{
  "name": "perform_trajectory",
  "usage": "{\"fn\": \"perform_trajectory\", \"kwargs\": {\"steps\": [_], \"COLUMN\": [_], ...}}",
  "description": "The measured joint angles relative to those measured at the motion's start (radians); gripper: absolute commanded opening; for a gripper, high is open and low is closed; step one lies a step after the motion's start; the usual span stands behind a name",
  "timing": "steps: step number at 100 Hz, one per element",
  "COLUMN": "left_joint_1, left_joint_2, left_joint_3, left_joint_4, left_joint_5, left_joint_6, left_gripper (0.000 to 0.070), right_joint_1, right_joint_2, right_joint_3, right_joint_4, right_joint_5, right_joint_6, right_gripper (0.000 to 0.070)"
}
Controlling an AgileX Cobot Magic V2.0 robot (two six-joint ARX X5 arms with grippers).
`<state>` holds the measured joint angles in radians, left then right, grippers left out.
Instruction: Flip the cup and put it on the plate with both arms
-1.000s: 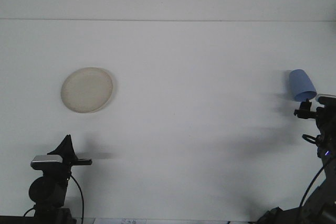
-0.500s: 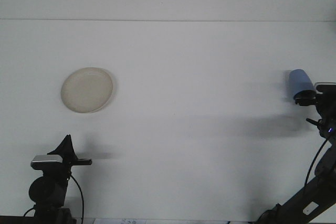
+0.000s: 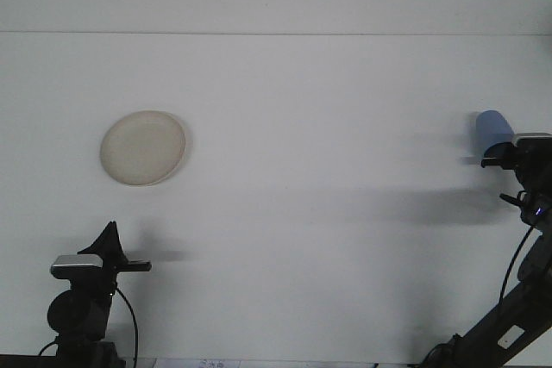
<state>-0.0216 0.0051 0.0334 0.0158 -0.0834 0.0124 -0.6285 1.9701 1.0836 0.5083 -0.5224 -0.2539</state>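
A round cream plate [image 3: 142,147] lies flat on the white table at the left. At the far right lies a light blue cup [image 3: 492,125] on its side; only its far part shows. My right gripper [image 3: 503,154] is at the cup's near side and covers its near part. Whether it touches the cup is unclear. My left gripper [image 3: 109,244] stays low at the front left, well short of the plate, with nothing in it.
A white wall rises behind the table's far edge [image 3: 276,34]. The right arm [image 3: 517,299] climbs from the bottom right corner with a cable hanging along it. The left arm's base [image 3: 79,316] sits at the bottom left.
The right arm has come down and pushed forward to the cup, so the gripper now covers the cup's near part. The left arm and the plate have not moved.
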Motion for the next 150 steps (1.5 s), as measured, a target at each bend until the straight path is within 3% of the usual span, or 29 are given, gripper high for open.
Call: {"fn": "perform_trajectory", "kwargs": {"steps": [28, 44, 57, 74, 90, 110, 150], "left_joint_1": [0.0, 0.0, 0.0, 0.0, 0.0, 0.0, 0.0], "left_joint_2": [0.0, 0.0, 0.0, 0.0, 0.0, 0.0, 0.0], "left_joint_3": [0.0, 0.0, 0.0, 0.0, 0.0, 0.0, 0.0], "left_joint_4": [0.0, 0.0, 0.0, 0.0, 0.0, 0.0, 0.0], "left_joint_5": [0.0, 0.0, 0.0, 0.0, 0.0, 0.0, 0.0], "left_joint_6": [0.0, 0.0, 0.0, 0.0, 0.0, 0.0, 0.0], "left_gripper": [0.0016, 0.0016, 0.0016, 0.0016, 0.0016, 0.0016, 0.0016], "right_joint_1": [0.024, 0.118, 0.24, 0.478, 0.747, 1.074, 1.431], "right_joint_2": [-0.266, -0.462, -0.622, -0.782, -0.754, -0.616, -0.401], "right_joint_3": [0.0, 0.0, 0.0, 0.056, 0.163, 0.261, 0.289], "right_joint_4": [-0.249, -0.469, -0.694, -1.007, -1.295, -1.58, -1.746], "right_joint_5": [0.012, 0.078, 0.155, 0.28, 0.295, 0.391, 0.399], "right_joint_6": [0.2, 0.343, 0.4, 0.388, 0.354, 0.314, 0.299], "right_gripper": [0.0, 0.0, 0.0, 0.0, 0.0, 0.0, 0.0]}}
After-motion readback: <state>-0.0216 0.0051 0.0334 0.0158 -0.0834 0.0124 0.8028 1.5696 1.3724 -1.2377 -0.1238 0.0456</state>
